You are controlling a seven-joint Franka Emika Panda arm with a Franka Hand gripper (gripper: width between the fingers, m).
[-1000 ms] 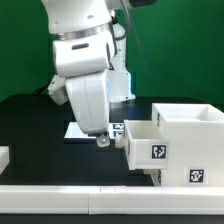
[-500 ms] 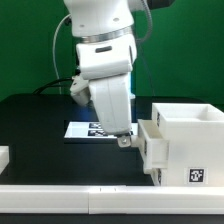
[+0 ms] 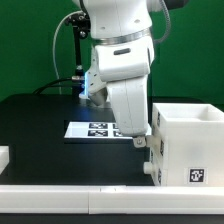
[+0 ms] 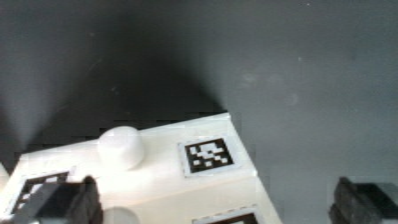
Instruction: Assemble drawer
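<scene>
The large white box shell [image 3: 190, 135] stands at the exterior view's right, with a tag on its front. A smaller white tray [image 3: 151, 152] is slid almost fully into its side; only its front sticks out. My gripper [image 3: 140, 140] hangs right against that tray front. In the wrist view the gripper [image 4: 214, 205] is open, its dark fingers [image 4: 63, 200] wide apart. Below them lies the white tray face [image 4: 160, 180] with a round knob [image 4: 119, 147] and a square tag [image 4: 214, 155]. Nothing is held.
The marker board [image 3: 95, 129] lies flat on the black table behind the gripper. A long white bar [image 3: 90, 200] runs along the table's front edge. A small white part [image 3: 3, 157] shows at the exterior view's left edge.
The arm has moved toward the exterior view's right. The tray has gone with it, from sticking well out of the box shell to almost fully inside.
</scene>
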